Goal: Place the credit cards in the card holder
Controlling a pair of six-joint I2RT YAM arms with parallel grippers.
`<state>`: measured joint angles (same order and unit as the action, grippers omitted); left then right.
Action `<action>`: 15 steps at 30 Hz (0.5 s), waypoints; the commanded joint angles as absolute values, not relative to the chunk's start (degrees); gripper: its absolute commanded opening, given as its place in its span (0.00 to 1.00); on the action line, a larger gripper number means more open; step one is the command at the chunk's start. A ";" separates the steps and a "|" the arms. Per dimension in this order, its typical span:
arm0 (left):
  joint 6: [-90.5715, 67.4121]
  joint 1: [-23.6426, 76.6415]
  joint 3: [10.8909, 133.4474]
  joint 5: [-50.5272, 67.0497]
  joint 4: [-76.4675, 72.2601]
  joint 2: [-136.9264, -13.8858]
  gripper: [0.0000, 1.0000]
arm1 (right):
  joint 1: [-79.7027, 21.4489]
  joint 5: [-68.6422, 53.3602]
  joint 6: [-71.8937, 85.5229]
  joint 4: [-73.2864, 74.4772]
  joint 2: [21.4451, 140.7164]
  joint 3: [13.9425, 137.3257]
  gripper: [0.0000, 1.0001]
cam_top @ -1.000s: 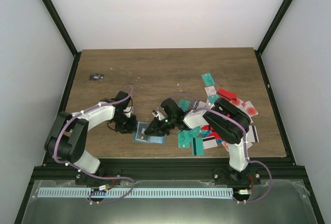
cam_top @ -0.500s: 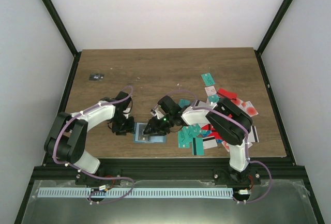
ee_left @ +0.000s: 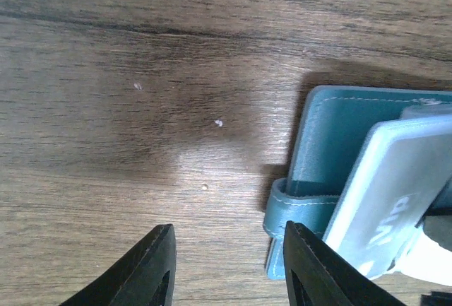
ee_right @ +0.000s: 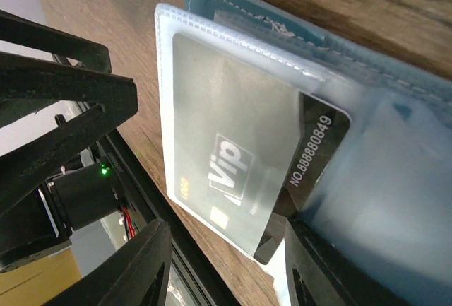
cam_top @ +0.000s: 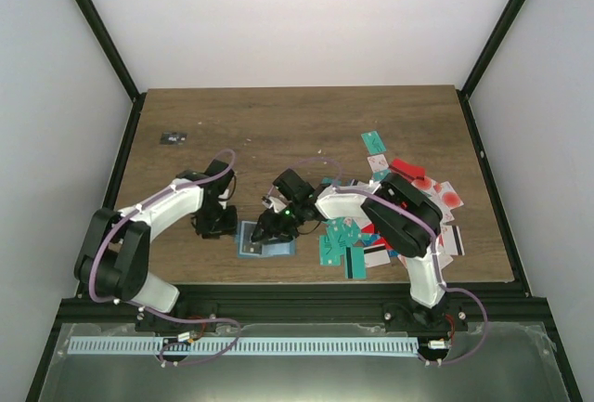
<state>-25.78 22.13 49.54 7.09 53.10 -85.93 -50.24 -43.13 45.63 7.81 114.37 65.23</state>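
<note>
This is a robotics lab test cell rather than any lived-in room. Plain white panels [cam_top: 306, 21] close it in on three sides, held by black frame posts [cam_top: 93, 31]. A bare wooden table [cam_top: 278, 123] serves as the work surface, strewn with loose credit cards [cam_top: 406, 168] and a wallet as props. The left arm [cam_top: 158, 205] and right arm [cam_top: 408, 226] are bolted to a black rail [cam_top: 297, 304], with purple cables [cam_top: 218, 344] trailing onto a metal sheet [cam_top: 306, 374].

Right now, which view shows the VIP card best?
Right wrist: VIP card fills the frame, mostly inside a clear sleeve, print legible. Left wrist: a blurred corner through the sleeve. Top: too small to tell.
</note>
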 commanded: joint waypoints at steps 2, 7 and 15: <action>-26.50 22.17 48.95 9.34 52.14 -82.61 0.44 | -51.00 -43.99 44.21 9.62 116.62 67.85 0.47; -26.36 22.20 48.48 11.74 50.68 -81.66 0.43 | -51.06 -44.97 43.86 8.86 116.11 68.09 0.47; -26.50 22.18 49.16 13.61 50.18 -79.17 0.42 | -51.00 -46.31 42.56 8.93 111.86 68.27 0.51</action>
